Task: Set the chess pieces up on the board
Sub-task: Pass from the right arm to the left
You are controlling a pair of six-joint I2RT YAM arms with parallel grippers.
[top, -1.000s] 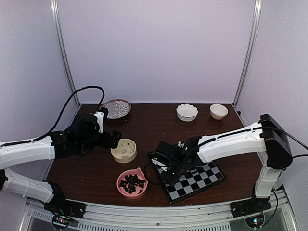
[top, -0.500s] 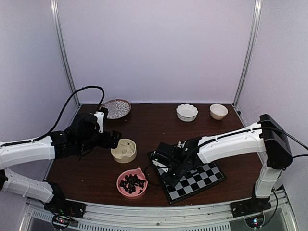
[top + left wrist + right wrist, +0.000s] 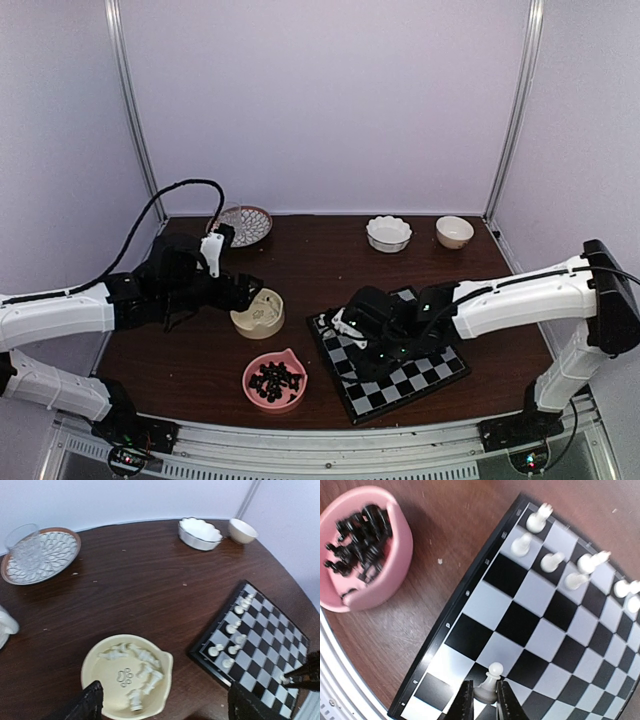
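Surroundings: pink bowl (image 3: 400, 565) beside board (image 3: 515, 625) | right hand (image 3: 484, 702) grasping white pawn (image 3: 491, 677) | left hand (image 3: 165, 707) released over cream bowl (image 3: 107, 675)

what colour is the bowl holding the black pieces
The bowl is pink; the right wrist view shows it best.

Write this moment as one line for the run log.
left gripper: open over cream bowl | right gripper: shut on white pawn | pawn: tilted in grip, above board
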